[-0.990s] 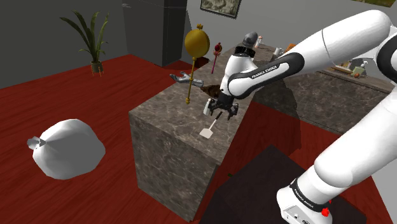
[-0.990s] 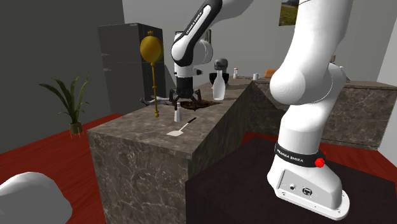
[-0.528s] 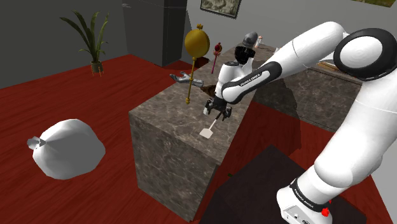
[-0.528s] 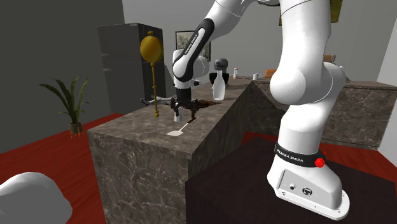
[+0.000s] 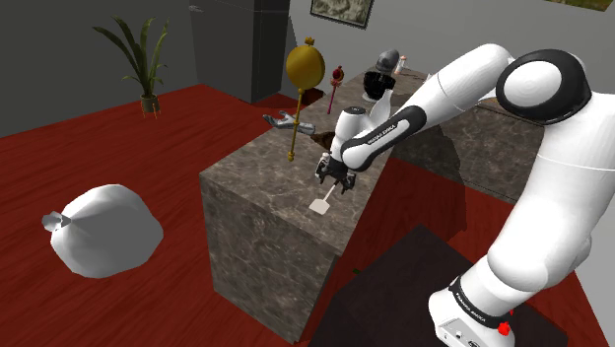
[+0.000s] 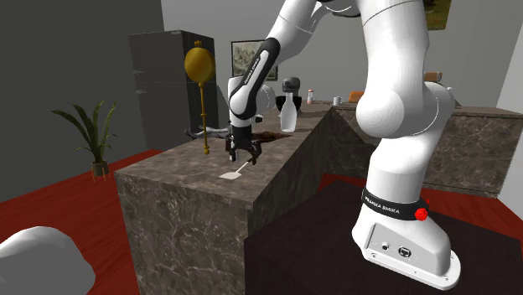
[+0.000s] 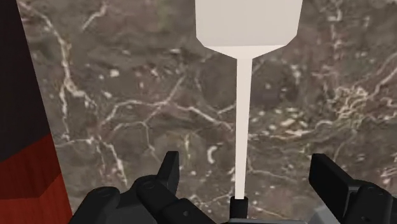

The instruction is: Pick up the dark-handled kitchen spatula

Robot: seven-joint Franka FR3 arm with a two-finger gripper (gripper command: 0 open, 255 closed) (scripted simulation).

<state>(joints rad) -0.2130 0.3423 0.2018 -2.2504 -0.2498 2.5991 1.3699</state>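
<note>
Pre-grasp stage; positioned low over spatula (image 7: 248,25) on counter (image 7: 127,95) with gripper (image 7: 244,160) jaws wide, straddling shaft without contact; next, lower and close on handle.

A home kitchen: in the shoulder view, a marble island (image 5: 258,192) stands on a red floor (image 5: 69,158), with a tall dark fridge (image 5: 235,49) at twelve o'clock, a potted plant (image 5: 144,61) at ten and a framed picture (image 5: 342,10) at one.

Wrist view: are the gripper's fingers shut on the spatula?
No, the fingers stand apart, and the spatula lies between them untouched.
</note>
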